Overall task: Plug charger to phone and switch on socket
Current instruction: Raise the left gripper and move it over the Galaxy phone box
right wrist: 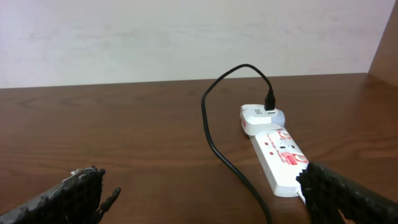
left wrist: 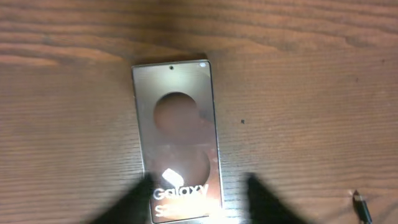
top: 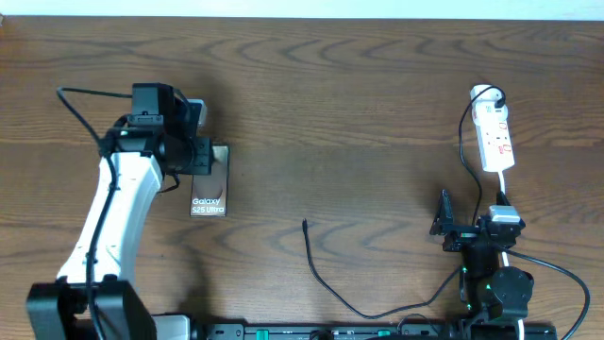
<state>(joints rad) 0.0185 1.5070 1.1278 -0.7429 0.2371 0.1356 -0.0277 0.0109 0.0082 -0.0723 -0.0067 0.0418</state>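
Step in hand looks to be securing the phone (left wrist: 177, 143): left gripper (left wrist: 200, 202) part-open high above it, flat on bench (top: 377, 94); right gripper (right wrist: 205, 202) released, empty, facing socket (right wrist: 280, 155); charger tip (top: 305, 224) lies loose mid-bench, likely needing pickup next.

**One legible label**

White lettering "Galaxy S25 Ultra" stands near one end of the flat, glossy dark-grey rectangular phone (top: 209, 194). Red print on the elongated white power strip (top: 495, 140) is too small to read.
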